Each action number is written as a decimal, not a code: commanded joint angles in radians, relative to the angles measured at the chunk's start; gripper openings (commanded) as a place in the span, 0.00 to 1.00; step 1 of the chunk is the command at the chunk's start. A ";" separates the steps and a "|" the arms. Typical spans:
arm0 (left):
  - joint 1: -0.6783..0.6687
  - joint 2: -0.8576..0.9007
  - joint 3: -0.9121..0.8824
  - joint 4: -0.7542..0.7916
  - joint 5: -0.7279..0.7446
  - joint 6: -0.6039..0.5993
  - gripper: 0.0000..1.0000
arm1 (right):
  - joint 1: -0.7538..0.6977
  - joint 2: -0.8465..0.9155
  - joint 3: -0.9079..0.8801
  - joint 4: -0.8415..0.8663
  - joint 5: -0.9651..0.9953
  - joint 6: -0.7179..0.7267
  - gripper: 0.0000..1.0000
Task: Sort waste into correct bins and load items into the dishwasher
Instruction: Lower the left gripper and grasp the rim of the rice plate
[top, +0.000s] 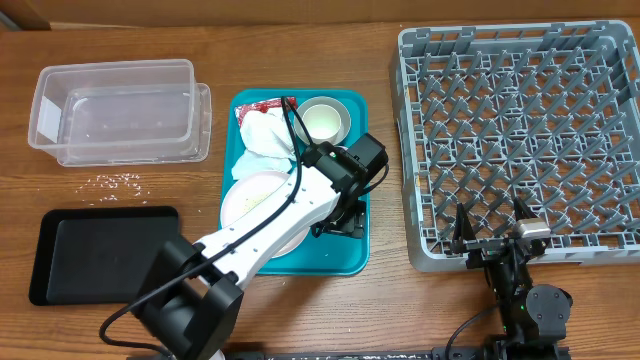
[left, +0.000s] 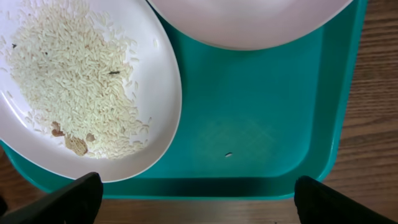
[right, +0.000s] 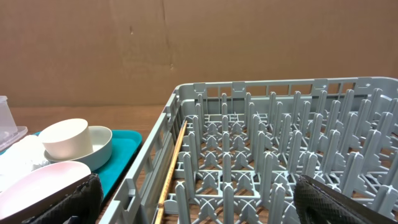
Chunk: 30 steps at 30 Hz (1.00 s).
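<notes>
Tub (top: 115, 110) of clear plastic sits at the far left corner of the tabletop (top: 300, 45), and you have the black tray (top: 100, 250) near the front left corner. A scatter of loose rice grains (top: 118, 181) lies on the bare wood between them.

At mid-table, the teal tray (top: 350, 262) carries most of your items. Along its far edge, the red wrapper (top: 262, 106) peeks out just beside the crumpled napkins (top: 265, 135). To their right, the cup (top: 322, 118) sits inside the grey bowl (top: 343, 128). The plate (top: 255, 200) lies in the tray's left half, and your left wrist view shows it strewn with rice. A second white dish (left: 249, 18) shows only its rim there, just beside the plate.

Your left arm (top: 270, 225) reaches across the tray. The left claw (top: 338, 224) hangs over the tray's right front corner, fingers spread wide and pinching nothing. Bare teal lies under it.

Right of the tray, the dish rack (top: 520, 140) fills the far right part of the tabletop. No dishes are in the rack. A thin wooden stick (right: 174, 168) lies along the inside of its left wall. Your right claw (top: 490, 228) sits at the rack's front edge, fingers spread wide, gripping nothing.
</notes>
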 joint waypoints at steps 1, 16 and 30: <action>-0.001 0.037 0.019 0.000 -0.017 -0.015 0.98 | -0.006 -0.011 -0.010 0.005 0.009 -0.004 1.00; 0.005 0.156 0.018 0.063 -0.117 -0.016 0.56 | -0.006 -0.011 -0.010 0.005 0.009 -0.004 1.00; 0.015 0.250 0.016 0.068 -0.103 -0.015 0.43 | -0.006 -0.011 -0.010 0.005 0.009 -0.004 1.00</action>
